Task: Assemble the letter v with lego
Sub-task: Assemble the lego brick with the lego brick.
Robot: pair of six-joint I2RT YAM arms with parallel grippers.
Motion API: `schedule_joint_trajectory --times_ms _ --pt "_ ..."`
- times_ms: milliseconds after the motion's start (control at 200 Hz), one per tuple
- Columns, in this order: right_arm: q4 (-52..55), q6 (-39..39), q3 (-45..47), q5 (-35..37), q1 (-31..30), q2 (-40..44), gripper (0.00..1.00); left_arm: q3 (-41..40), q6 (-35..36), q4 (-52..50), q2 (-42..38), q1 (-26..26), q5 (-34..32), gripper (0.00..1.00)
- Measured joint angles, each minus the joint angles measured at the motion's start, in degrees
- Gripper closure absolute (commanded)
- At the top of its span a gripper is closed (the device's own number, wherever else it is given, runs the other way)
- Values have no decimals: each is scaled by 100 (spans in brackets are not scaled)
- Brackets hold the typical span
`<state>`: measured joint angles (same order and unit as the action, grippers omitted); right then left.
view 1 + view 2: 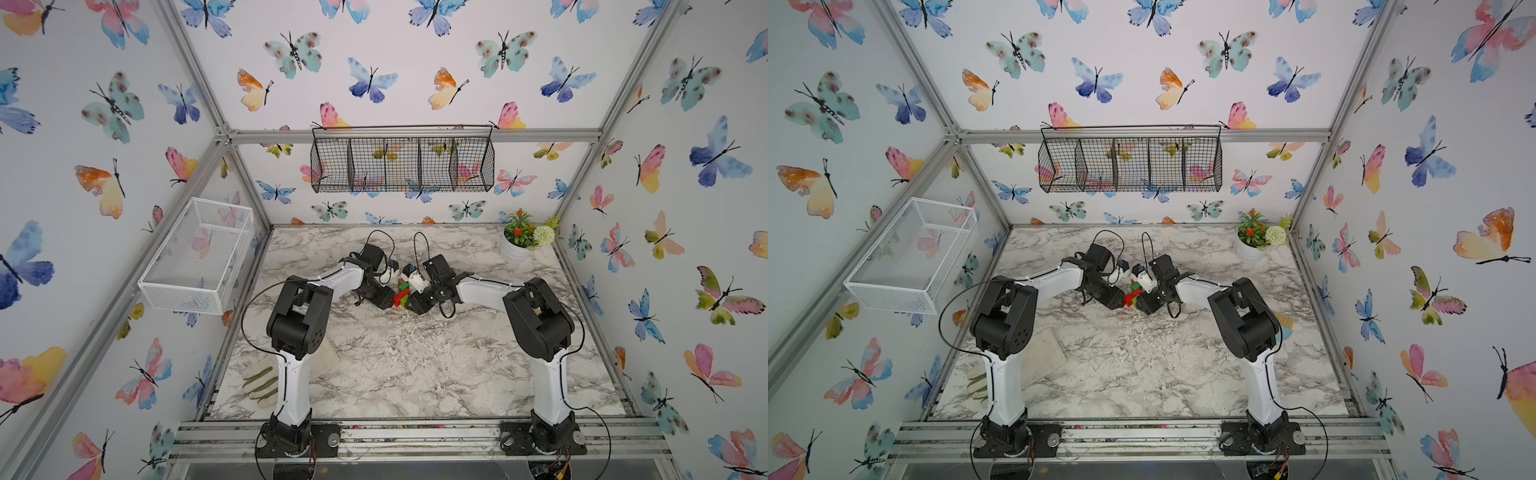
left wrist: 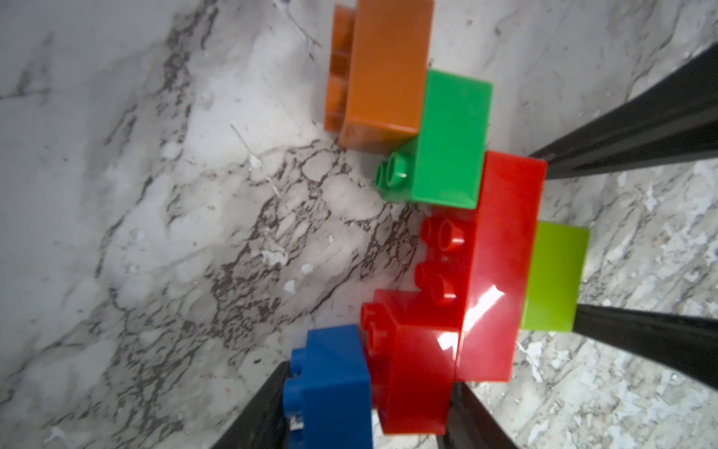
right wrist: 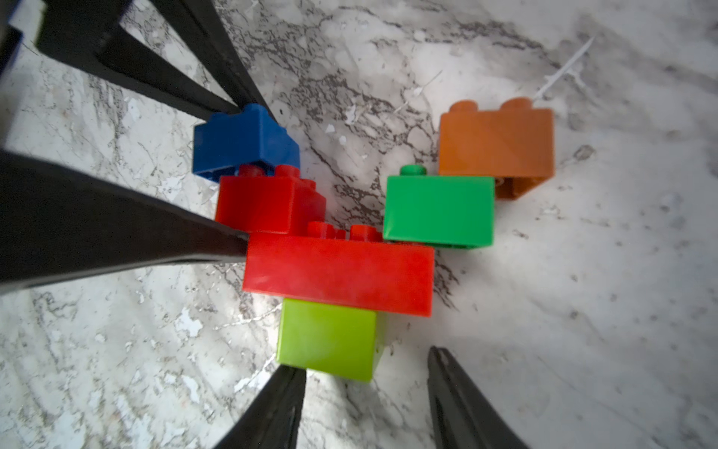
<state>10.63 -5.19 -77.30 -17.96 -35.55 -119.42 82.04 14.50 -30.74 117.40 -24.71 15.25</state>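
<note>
Six bricks [image 3: 338,272] btwn L gripper [image 2: 371,375], R gripper [image 3: 365,361]; plant [image 1: 525,237] well apart.

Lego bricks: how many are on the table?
6, none apparently hidden: lime at the tip, long red on it, small red then blue up one side, green then orange up the other.

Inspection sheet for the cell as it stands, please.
Surface: marble table, scuffed, white flecks.
Job's things: V lies flat, with lime at its point under long red; small red and blue form one arm, green and orange the other; blue maybe not fully seated.
Clutter: gloves, pale sheet, plant pot.
Grippers: left gripper jaws flank blue and small red; right gripper jaws open about lime.
Cables: loops at both wrists, off the V.
Surroundings: black basket, white basket, butterfly walls.
</note>
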Motion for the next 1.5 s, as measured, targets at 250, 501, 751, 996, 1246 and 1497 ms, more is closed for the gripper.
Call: schedule_joint_trajectory --times_ms 250,501,751,996,1246,1497 --pt "-7 -2 0 0 15 -4 45 74 72 -20 55 -7 -2 44" --pt "-61 -7 0 4 87 -22 45 79 81 -22 57 -4 2 44" --pt "-87 -9 0 2 98 -33 45 90 79 -33 63 -4 11 38" --pt "-122 -7 0 2 105 -44 46 94 74 -37 63 -4 13 41" --pt "-186 -7 -2 -2 111 -61 46 94 87 -44 63 -4 11 45" --pt "-197 -7 0 0 111 -66 46 94 90 -44 63 -4 13 44"
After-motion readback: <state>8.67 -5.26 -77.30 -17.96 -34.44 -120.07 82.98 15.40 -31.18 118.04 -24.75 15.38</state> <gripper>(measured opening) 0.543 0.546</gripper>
